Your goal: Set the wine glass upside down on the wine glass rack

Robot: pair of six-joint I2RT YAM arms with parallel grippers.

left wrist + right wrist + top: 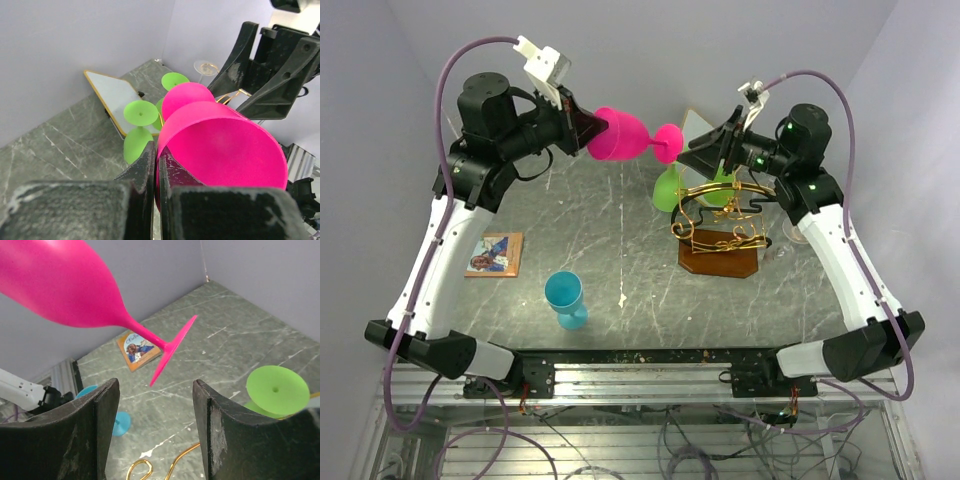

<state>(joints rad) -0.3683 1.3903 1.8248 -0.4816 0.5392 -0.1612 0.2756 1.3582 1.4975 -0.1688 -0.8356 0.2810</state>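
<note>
Aloft, the left end effector (586, 127) is seen clamped on the bowl rim of the pink wine glass (620, 136). The glass is held sideways above the worktop (620, 240), foot toward the spread, empty right end effector (692, 152). A handover is judged underway: the stem must be gripped before inversion onto the gold wine glass rack (720, 236).

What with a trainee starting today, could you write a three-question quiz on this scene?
1. Which gripper holds the pink glass? A left, B right, C both.
2. True or false: the pink glass already hangs on the gold rack.
3. Fill in: the lone glass set apart from the others on the table is coloured ____.
Key: 1 A, the left gripper; 2 false; 3 blue.
</note>
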